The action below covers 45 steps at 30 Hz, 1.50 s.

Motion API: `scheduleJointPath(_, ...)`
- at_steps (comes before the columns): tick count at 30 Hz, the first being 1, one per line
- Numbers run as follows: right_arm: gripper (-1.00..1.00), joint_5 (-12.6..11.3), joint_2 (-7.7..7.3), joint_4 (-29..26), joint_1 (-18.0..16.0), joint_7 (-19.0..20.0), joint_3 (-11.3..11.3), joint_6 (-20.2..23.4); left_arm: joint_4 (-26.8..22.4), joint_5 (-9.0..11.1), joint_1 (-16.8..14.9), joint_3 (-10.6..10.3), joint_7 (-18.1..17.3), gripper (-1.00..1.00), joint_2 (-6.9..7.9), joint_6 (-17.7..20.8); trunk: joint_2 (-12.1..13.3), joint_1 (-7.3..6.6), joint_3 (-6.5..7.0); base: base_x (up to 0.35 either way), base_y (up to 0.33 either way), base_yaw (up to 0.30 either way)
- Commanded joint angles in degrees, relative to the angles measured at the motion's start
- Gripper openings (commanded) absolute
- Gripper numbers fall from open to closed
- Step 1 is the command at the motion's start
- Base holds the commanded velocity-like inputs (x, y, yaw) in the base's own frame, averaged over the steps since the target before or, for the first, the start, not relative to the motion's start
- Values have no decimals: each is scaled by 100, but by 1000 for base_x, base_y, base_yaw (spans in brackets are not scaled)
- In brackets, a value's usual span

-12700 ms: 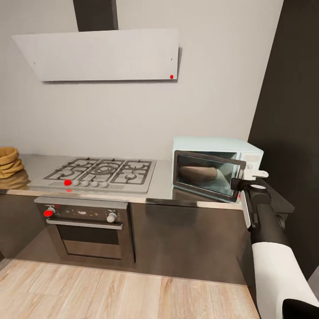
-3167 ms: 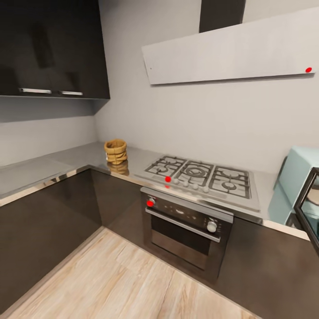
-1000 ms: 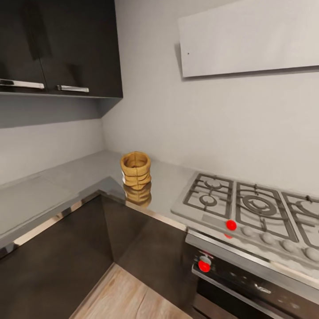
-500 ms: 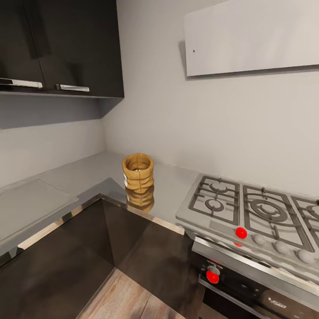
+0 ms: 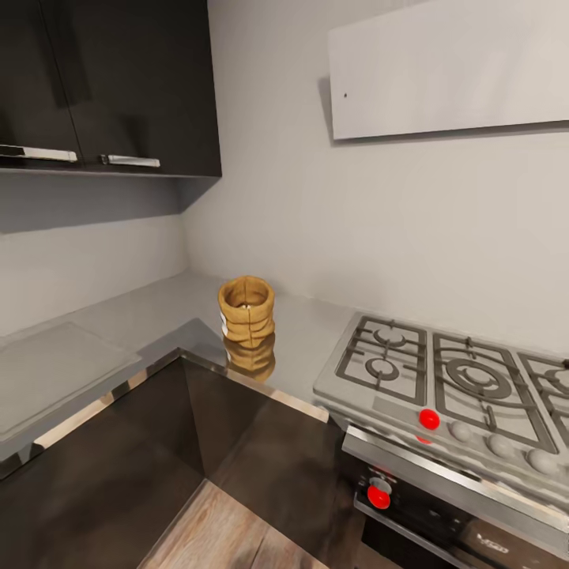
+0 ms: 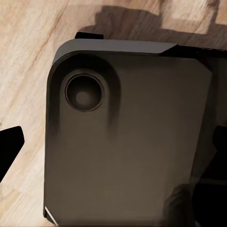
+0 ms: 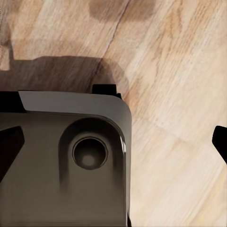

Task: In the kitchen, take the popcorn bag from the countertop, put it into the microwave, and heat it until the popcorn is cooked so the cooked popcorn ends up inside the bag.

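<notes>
The popcorn bag (image 5: pixel 246 310), a mustard-tan sack with a rolled rim and a white band, stands upright on the grey countertop (image 5: pixel 150 308) near the inner corner of the L. Its mirror image shows on the worktop in front of it. A small pale patch sits in its mouth; I cannot tell what it is. The microwave is out of view. In the left wrist view my left gripper (image 6: pixel 113 146) hangs open over the robot's dark base, its black fingertips (image 6: pixel 9 149) far apart. My right gripper (image 7: pixel 113 146) is also open, above the base and wooden floor.
A gas hob (image 5: pixel 450 379) with red and grey knobs lies to the right of the bag, with an oven (image 5: pixel 442 514) under it. Dark wall cabinets (image 5: pixel 111 79) hang over the left worktop and a pale range hood (image 5: pixel 450 67) over the hob. Dark base cabinets (image 5: pixel 118 466) line the corner.
The camera turned left from the microwave towards the corner and came closer, so the bag looks larger. In the last half second the view shifted only slightly. The bag has not moved.
</notes>
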Motion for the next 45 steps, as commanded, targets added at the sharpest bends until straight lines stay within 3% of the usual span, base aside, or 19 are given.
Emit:
scheduleJointPath(1,100,33,-6,18,-8,13,-49,-32,1,44,-2,13,18,100,-4,-15,38,-23,13,0,0,0)
scheduleJointPath(45,100,16,11,18,-7,-41,-57,-32,1,44,-2,13,28,100,-1,-15,1803,-989,803,0,0,0)
